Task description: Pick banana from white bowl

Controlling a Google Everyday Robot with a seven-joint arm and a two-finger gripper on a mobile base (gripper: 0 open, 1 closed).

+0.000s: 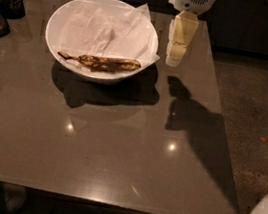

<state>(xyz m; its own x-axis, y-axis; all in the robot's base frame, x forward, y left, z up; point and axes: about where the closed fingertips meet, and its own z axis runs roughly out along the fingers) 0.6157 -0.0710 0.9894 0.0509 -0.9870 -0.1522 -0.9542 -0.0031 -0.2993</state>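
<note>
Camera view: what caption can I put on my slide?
The gripper hangs beside the white bowl; the brown banana lies inside.

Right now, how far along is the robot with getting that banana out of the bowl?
Early stage. The gripper hangs just right of the white bowl, so the approach looks mostly done. The banana lies untouched on the paper inside. Left: move over the bowl, descend, grasp it and lift it out.

A single raised camera looks steeply down over the table (114, 166), the gripper (174, 59) near the top edge.
</note>
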